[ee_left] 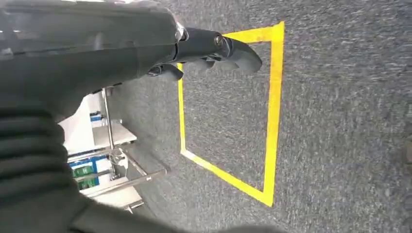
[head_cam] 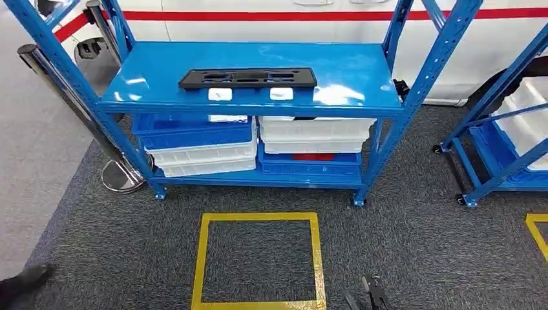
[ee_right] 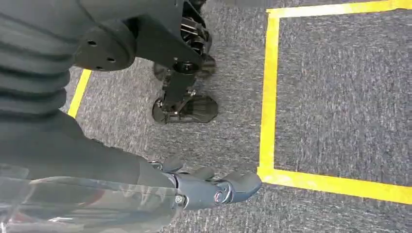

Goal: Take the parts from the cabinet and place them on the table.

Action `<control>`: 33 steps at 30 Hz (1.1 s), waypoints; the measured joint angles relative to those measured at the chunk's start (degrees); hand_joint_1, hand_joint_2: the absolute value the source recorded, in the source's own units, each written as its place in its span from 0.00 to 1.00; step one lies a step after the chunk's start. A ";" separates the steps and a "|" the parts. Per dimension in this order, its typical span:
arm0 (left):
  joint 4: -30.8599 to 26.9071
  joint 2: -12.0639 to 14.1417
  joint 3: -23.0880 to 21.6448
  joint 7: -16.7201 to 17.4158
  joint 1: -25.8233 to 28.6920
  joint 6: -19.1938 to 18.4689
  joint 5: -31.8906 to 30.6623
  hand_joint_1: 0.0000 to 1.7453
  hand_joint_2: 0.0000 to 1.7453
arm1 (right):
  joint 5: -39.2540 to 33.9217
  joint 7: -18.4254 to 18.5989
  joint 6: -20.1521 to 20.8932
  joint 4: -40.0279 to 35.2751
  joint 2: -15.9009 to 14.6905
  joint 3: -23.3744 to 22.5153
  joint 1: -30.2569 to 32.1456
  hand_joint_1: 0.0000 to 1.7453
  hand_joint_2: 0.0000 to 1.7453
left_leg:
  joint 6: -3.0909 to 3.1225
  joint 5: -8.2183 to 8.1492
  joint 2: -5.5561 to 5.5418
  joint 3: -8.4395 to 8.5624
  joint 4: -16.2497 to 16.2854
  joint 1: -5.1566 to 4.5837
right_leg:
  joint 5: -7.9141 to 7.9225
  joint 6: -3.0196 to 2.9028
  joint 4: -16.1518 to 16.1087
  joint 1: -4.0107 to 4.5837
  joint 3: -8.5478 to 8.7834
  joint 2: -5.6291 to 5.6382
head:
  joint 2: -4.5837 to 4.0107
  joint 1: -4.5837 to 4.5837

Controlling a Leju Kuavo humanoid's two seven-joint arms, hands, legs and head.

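A long black plastic part (head_cam: 247,78) lies flat on the top shelf of the blue cabinet rack (head_cam: 258,64). Two small white pieces (head_cam: 220,94) (head_cam: 281,93) sit just in front of it, near the shelf's front edge. My left hand (ee_left: 209,51) hangs over the grey carpet beside a yellow taped square (ee_left: 272,111), fingers loosely extended and holding nothing. My right hand (ee_right: 214,187) also hangs low over the carpet near the square's tape (ee_right: 268,97), fingers apart and empty. Its dark fingertips (head_cam: 377,294) peek in at the head view's lower edge, far below the shelf.
Blue and white bins (head_cam: 200,145) (head_cam: 313,139) are stacked on the rack's lower shelf. The yellow floor square (head_cam: 258,258) lies in front of the rack. A chrome stanchion base (head_cam: 123,175) stands at the left, a second blue rack (head_cam: 504,142) at the right. My left hand (head_cam: 22,279) shows bottom left.
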 joint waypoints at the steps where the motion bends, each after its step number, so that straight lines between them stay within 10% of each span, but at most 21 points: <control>1: 0.13 0.00 -0.02 0.00 -0.04 0.00 0.00 0.00 1.00 | 0.00 0.02 -0.02 0.00 0.00 0.04 -0.07 0.00 0.00 | 0.28 -0.58 -0.03 0.32 -1.32 -0.33 | -0.19 0.40 0.34 0.40 -0.03 0.05 | 0.00 0.00; 2: 0.13 0.00 -0.02 -0.02 0.00 0.00 0.00 0.00 1.00 | 0.00 0.00 -0.02 0.00 -0.02 0.07 -0.07 0.00 1.00 | 0.61 -0.50 -0.09 0.08 -1.00 -0.34 | -0.05 0.72 0.21 0.35 -0.09 0.02 | 0.00 0.02; 6: 0.15 -0.07 -0.04 0.02 0.06 0.00 0.00 0.00 1.00 | 0.00 0.00 -0.02 -0.15 -0.07 0.07 -0.09 0.00 1.00 | 2.21 0.19 -0.04 0.44 -1.85 -0.12 | -1.11 2.04 1.28 0.06 -0.33 0.11 | 0.00 0.02; 9: 0.15 0.02 -0.07 0.00 0.03 0.00 0.00 0.00 1.00 | 0.00 0.00 0.02 -0.17 -0.04 0.28 -0.07 0.00 1.00 | 2.72 0.32 0.08 0.03 -1.79 -0.27 | -7.96 2.43 13.73 -0.06 -6.16 0.10 | 0.00 0.02; 11: 0.15 0.00 -0.07 0.00 0.07 0.00 0.00 0.00 1.00 | 0.00 0.02 0.00 -0.15 -0.07 0.28 0.07 0.00 1.00 | 2.74 0.32 0.06 -0.02 -1.73 -0.40 | -8.81 2.54 18.85 -0.06 -8.71 0.10 | 0.00 0.02; 13: 0.15 0.00 -0.07 0.00 0.05 0.00 0.00 0.00 1.00 | 0.00 0.02 -0.04 -0.17 -0.07 0.28 0.08 0.00 1.00 | 2.66 0.20 -0.03 0.28 -1.70 -0.41 | -4.51 2.38 13.40 -0.05 -6.25 0.09 | 0.00 0.02; 20: 0.15 0.00 -0.07 0.00 0.04 0.00 0.00 0.00 1.00 | 0.00 0.02 -0.04 -0.17 -0.09 0.28 0.07 0.00 1.00 | 2.64 0.18 -0.03 0.32 -1.70 -0.41 | -4.03 2.35 12.55 -0.05 -5.84 0.09 | 0.00 0.02; 22: 0.15 -0.02 -0.07 0.00 -0.02 0.00 0.00 0.00 1.00 | 0.00 0.02 -0.02 -0.28 -0.11 0.28 -0.12 0.00 1.00 | 1.67 -0.46 -0.10 0.43 -1.35 -0.91 | -0.04 1.41 0.36 0.27 -0.27 0.13 | 0.00 0.02; 23: 0.15 -0.02 -0.07 0.00 -0.01 0.00 0.00 0.00 1.00 | 0.00 0.02 -0.02 -0.31 -0.11 0.28 -0.10 0.00 1.00 | 1.48 -0.43 -0.08 0.41 -1.40 -0.81 | -0.08 1.23 0.44 0.40 -0.38 0.14 | 0.00 0.02; 24: 0.15 0.09 -0.07 0.00 0.02 0.00 0.00 0.00 1.00 | 0.00 0.00 0.00 -0.37 -0.11 0.33 -0.13 0.00 1.00 | 0.05 -2.88 -0.11 -0.47 1.52 -0.54 | 0.27 -0.36 -0.15 -0.02 -0.31 0.00 | 0.00 0.00; 26: 0.15 0.07 -0.09 0.00 0.00 0.00 0.00 0.00 1.00 | 0.00 0.00 -0.02 -0.39 -0.13 0.31 -0.07 0.00 1.00 | -0.49 -8.08 -0.10 -4.89 11.14 -0.22 | 0.21 -0.56 -0.14 0.07 -0.39 -0.18 | 0.00 0.00; 28: 0.15 0.09 -0.09 0.00 0.03 0.00 0.00 0.00 1.00 | 0.00 0.02 -0.02 -0.39 -0.15 0.31 -0.03 0.00 1.00 | -0.81 -9.81 -0.08 -8.07 17.75 -0.05 | 0.20 -0.56 -0.11 0.12 -0.39 -0.24 | 0.00 0.00; 32: 0.46 0.26 -0.09 -0.04 -0.01 0.00 0.00 0.00 1.00 | 0.00 0.00 -0.02 -0.68 -0.13 0.33 0.00 0.00 1.00 | -0.40 -0.43 -0.10 -1.05 2.30 0.04 | -0.11 -0.12 -0.07 0.03 0.31 0.89 | 0.00 0.00; 33: -0.16 0.31 -0.11 -0.02 -1.23 0.00 0.00 0.00 1.00 | 0.00 0.02 -0.02 0.05 -0.11 0.33 1.37 0.00 1.00 | 0.06 -0.37 -0.17 0.45 -0.91 -0.01 | -0.19 0.19 -0.07 0.07 0.21 0.84 | 0.00 0.00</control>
